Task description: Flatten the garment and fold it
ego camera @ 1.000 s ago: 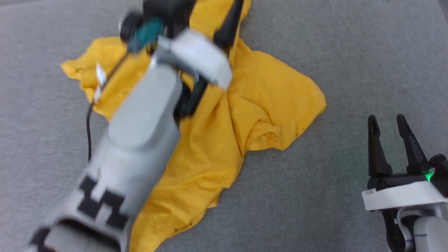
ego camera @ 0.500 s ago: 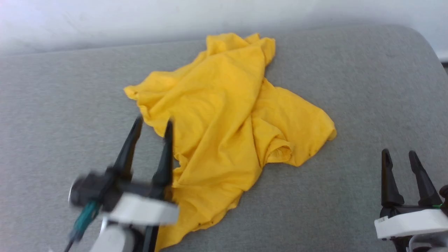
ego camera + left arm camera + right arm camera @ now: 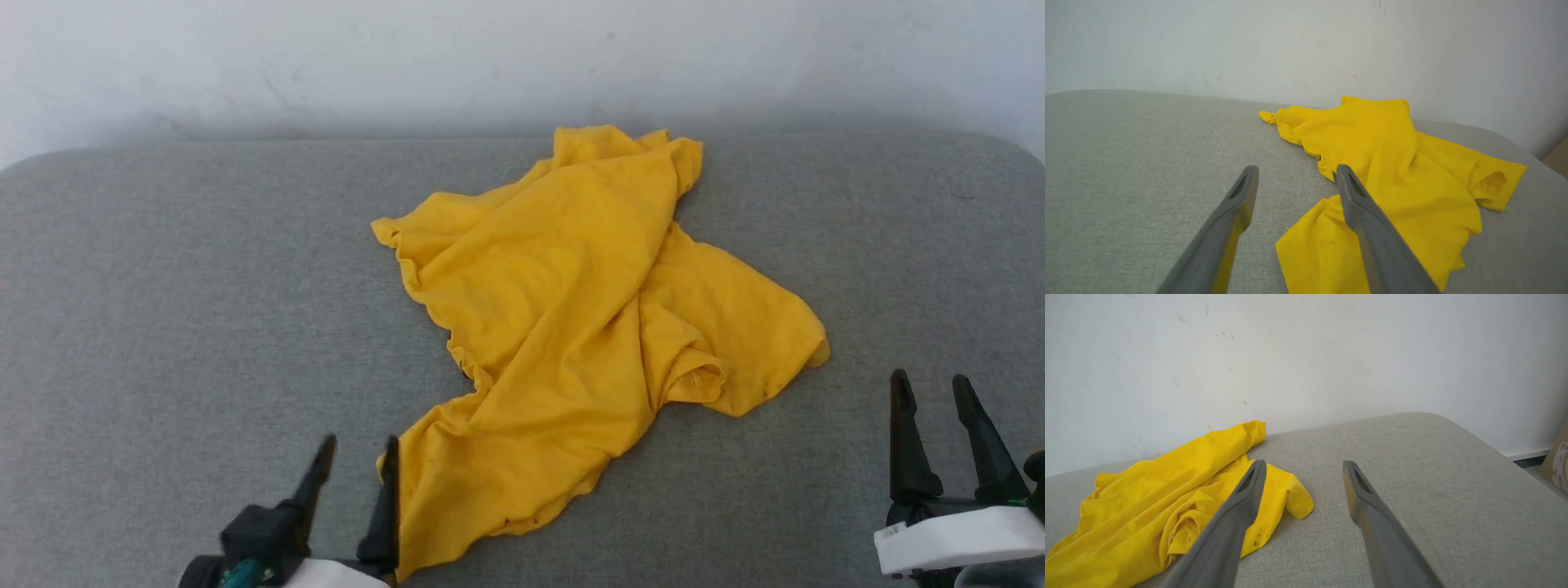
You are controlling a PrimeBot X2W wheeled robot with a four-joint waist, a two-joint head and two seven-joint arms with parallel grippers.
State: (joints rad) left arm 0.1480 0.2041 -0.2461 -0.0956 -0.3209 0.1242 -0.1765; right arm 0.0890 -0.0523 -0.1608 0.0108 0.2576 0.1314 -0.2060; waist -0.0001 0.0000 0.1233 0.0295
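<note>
The garment (image 3: 588, 327) is a mustard-yellow T-shirt lying crumpled in the middle of the grey padded surface (image 3: 180, 310), plain yellow side up, one sleeve opening toward the right. No print shows. My left gripper (image 3: 359, 445) stands open at the lower left, its right finger beside the garment's near hem, nothing between the fingers. My right gripper (image 3: 931, 380) stands open at the lower right, clear of the cloth. The left wrist view has the garment (image 3: 1392, 163) ahead and right of the open left gripper (image 3: 1295, 170). From the right wrist, the garment (image 3: 1167, 498) lies left of the open right gripper (image 3: 1303, 464).
A white wall (image 3: 522, 57) runs along the far edge of the grey surface. The surface's rounded far-right corner (image 3: 1437, 420) drops off to the floor, where a brown object (image 3: 1557, 465) stands by the wall.
My left arm has drawn back from over the garment to the lower left, leaving the cloth on the surface. The head camera has tilted up, bringing the wall into view.
</note>
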